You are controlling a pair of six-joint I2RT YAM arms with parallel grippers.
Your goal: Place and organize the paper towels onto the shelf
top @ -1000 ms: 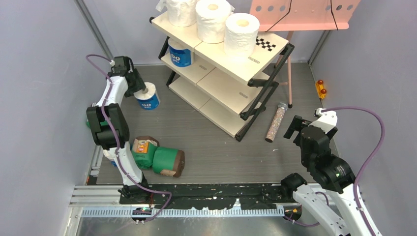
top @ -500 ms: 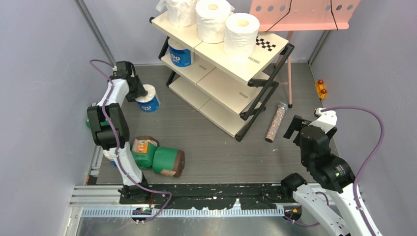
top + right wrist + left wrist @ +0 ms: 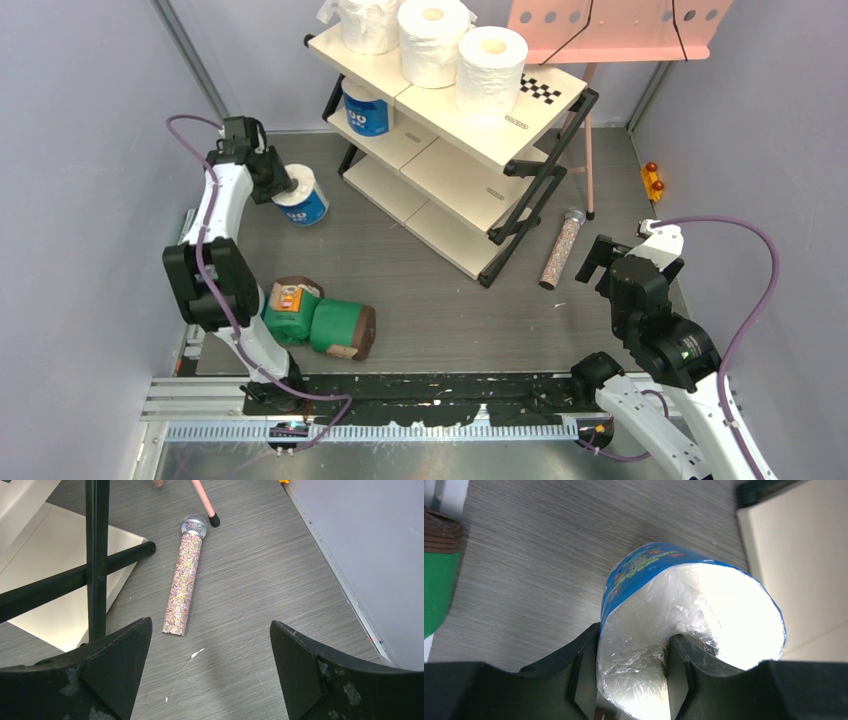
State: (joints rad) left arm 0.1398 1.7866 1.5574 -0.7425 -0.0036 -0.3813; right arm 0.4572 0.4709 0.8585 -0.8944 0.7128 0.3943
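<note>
The shelf (image 3: pixel 520 130) stands at the back, its cream boards slanting. Three white rolls (image 3: pixel 432 40) sit on its top tier and one blue roll (image 3: pixel 365 108) on the middle tier. My left gripper (image 3: pixel 282 185) is shut on the rim of another blue-wrapped roll (image 3: pixel 303 198), left of the shelf; in the left wrist view its fingers (image 3: pixel 584 672) pinch the roll's wall (image 3: pixel 684 610), one outside and one in the core. Green rolls with brown ends (image 3: pixel 340 328) lie near the left arm's base. My right gripper (image 3: pixel 603 258) is open and empty at the right.
A thin speckled tube (image 3: pixel 561 248) lies on the floor right of the shelf, also in the right wrist view (image 3: pixel 185 582). A pink perforated music stand (image 3: pixel 610 30) stands behind the shelf. A small orange object (image 3: pixel 652 180) lies by the right wall. Grey walls close both sides.
My left arm has shifted, its elbow swinging left and nearer. The blue roll in its gripper has moved only slightly. The right arm has not moved.
</note>
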